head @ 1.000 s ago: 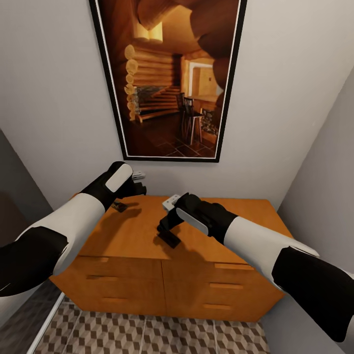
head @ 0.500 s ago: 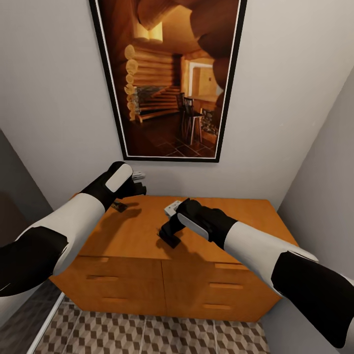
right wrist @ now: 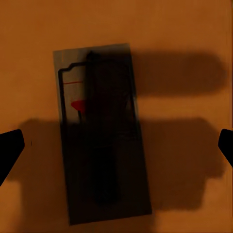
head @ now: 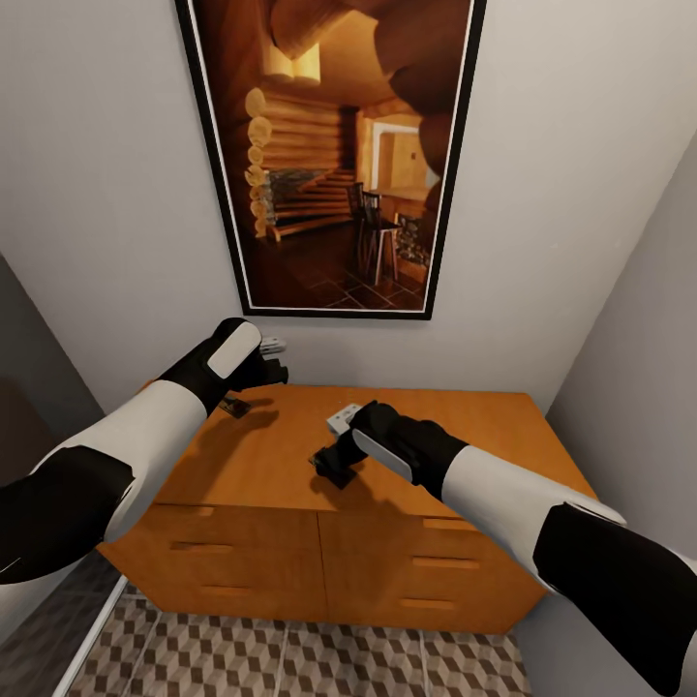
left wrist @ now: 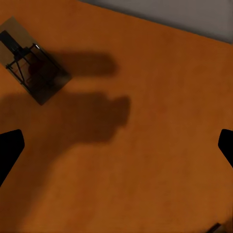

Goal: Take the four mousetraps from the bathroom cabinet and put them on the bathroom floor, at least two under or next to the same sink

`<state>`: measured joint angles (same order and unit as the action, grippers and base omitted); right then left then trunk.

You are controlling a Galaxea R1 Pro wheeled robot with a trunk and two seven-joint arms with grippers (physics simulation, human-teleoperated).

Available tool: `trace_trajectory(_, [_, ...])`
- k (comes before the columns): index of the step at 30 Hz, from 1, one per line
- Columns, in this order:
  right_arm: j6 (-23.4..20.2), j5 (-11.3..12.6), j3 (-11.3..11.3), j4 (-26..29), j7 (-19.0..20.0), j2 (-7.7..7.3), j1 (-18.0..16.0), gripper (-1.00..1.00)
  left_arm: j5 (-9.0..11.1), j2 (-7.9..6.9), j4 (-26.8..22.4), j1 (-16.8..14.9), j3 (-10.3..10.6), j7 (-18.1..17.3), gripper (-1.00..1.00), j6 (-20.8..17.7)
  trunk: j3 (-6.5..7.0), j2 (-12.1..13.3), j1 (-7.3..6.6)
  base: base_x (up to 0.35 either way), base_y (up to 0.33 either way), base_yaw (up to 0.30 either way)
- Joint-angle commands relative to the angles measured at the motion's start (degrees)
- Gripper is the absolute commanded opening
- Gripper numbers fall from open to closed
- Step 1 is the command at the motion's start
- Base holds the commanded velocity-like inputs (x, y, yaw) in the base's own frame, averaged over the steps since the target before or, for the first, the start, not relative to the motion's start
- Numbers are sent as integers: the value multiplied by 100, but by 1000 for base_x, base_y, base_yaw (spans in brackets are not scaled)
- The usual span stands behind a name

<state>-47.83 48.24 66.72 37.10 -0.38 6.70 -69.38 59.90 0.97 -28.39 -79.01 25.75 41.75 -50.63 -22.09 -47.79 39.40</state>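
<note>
Two mousetraps lie on top of the orange-brown cabinet (head: 455,440). One mousetrap (head: 233,407) rests near the cabinet's back left, just below my left gripper (head: 267,366). In the left wrist view that mousetrap (left wrist: 35,68) lies off to one side of the open left gripper (left wrist: 116,148), clear of both fingertips. My right gripper (head: 334,465) hangs low over the cabinet's middle. In the right wrist view the other mousetrap (right wrist: 102,133), a dark board with a wire bar and a red mark, lies between the wide-apart fingertips (right wrist: 9,148); the right gripper (right wrist: 116,145) is open.
A large framed picture (head: 329,155) hangs on the wall behind the cabinet. A grey wall (head: 634,368) closes in on the right. The cube-patterned bathroom floor (head: 290,658) shows below the drawer fronts (head: 242,557).
My right arm has sunk and drawn slightly toward the cabinet's front, bringing its gripper lower over the middle mousetrap. The left arm has not moved.
</note>
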Motion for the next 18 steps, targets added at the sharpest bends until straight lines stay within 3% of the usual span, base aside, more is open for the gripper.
trace_trajectory(1, [26,0,0,-40,2,2,4,100,-1,0,0,0,0,0,100,-2,0,0,0,0,0,0])
trace_trajectory(18, [330,-43,8,-390,478,15,21,100,-2,0,-10,0,0,4,100,-8,0,0,0,0,0,0])
